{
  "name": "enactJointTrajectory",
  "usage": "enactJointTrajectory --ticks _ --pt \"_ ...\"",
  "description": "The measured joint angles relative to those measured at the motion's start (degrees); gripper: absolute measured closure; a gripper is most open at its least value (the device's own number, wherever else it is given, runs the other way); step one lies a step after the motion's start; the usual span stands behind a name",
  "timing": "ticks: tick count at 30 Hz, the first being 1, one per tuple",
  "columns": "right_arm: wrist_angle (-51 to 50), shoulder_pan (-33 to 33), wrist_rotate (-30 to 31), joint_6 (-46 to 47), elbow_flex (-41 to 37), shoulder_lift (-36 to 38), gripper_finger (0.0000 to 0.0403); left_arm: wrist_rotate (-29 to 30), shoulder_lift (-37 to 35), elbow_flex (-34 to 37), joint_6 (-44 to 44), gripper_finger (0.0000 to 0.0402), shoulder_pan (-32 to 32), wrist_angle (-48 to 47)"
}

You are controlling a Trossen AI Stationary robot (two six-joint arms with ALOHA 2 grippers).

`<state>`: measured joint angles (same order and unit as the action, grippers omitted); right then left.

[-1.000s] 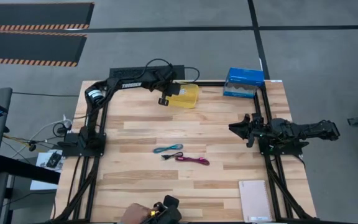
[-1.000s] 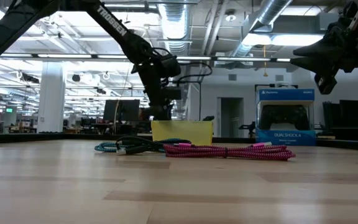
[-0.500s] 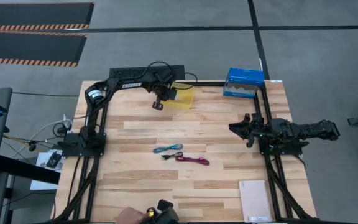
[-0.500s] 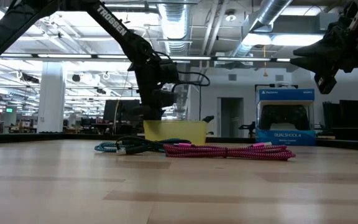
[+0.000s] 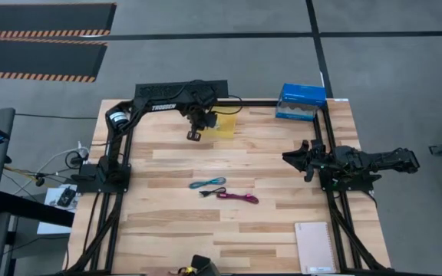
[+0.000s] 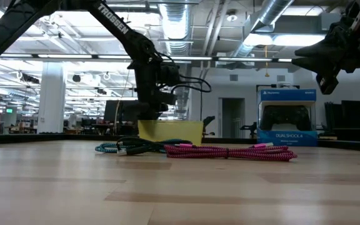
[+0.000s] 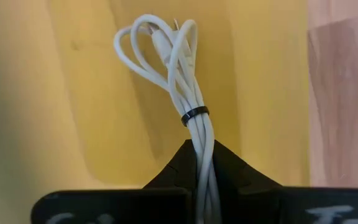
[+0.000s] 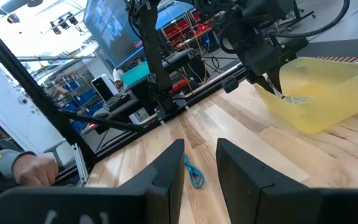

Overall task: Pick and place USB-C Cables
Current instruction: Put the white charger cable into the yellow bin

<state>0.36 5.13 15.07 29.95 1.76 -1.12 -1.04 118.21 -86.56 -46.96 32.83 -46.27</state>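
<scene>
My left gripper (image 5: 194, 133) hangs over the left part of the yellow bin (image 5: 229, 124) at the table's far edge, shut on the white cable (image 7: 188, 93). The right wrist view shows that gripper (image 8: 271, 82) reaching down into the bin (image 8: 322, 93). The teal cable (image 5: 208, 182), black cable (image 5: 206, 192) and magenta cable (image 5: 239, 198) lie flat mid-table; the low view shows them close together, teal (image 6: 108, 148), black (image 6: 139, 146), magenta (image 6: 230, 152). My right gripper (image 5: 291, 159) waits open above the table's right side. My left gripper pinches the white cable's bundled strands (image 7: 202, 163) between its two fingers, just behind the black tie band (image 7: 194, 114). The fingers point down from above and lie along the bundle. The looped end (image 7: 154, 43) hangs below the fingers inside the bin; whether it touches the bin's floor I cannot tell.
A blue boxed controller (image 5: 301, 101) stands at the far right corner, and a spiral notebook (image 5: 315, 247) lies at the near right corner. Black frame rails (image 5: 113, 153) run along both table sides. A person's hand (image 8: 27, 165) shows beyond the table.
My left gripper has moved toward the table's left and slightly toward the near edge, still shut on the white cable. The yellow bin has slid a little toward the left along with it. The right arm has kept still.
</scene>
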Motion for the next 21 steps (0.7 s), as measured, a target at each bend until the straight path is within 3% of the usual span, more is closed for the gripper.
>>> enactJointTrajectory --ticks 9,15,21 --pt "0.0 0.0 0.0 0.0 0.0 0.0 0.0284 0.1 -3.2 0.1 6.6 0.0397 -0.1 4.3" --pt "0.0 0.0 0.0 0.0 0.0 0.0 0.0284 -8.7 -5.4 0.1 9.5 0.0397 2.0 8.8" --pt "0.0 0.0 0.0 -0.1 0.0 0.0 0.0284 -8.1 -3.5 0.1 9.5 0.0397 3.1 9.4"
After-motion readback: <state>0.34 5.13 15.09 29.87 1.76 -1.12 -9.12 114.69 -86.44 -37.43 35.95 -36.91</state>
